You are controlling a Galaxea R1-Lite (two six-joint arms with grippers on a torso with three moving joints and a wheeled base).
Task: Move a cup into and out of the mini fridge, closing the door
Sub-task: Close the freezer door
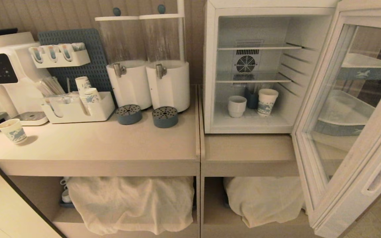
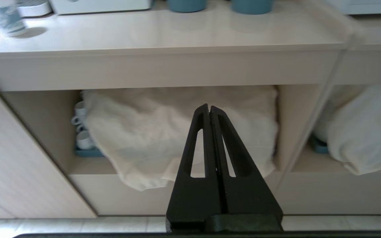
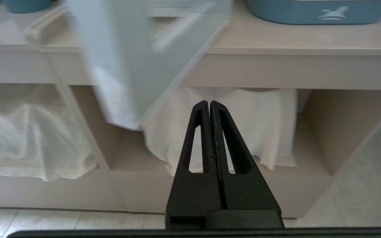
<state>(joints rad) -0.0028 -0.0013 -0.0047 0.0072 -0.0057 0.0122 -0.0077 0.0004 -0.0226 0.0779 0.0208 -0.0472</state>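
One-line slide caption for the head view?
Fridge door open; white cup beside a paper cup on its floor.

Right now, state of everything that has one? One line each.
door: swung wide open to the right
mini fridge: open, glass shelves bare, cups on its floor
cup: upright on the fridge floor
paper cup: upright, beside the cup in the fridge
left gripper: jaws shut, empty, low before the cabinet
right gripper: jaws shut, empty, below the door
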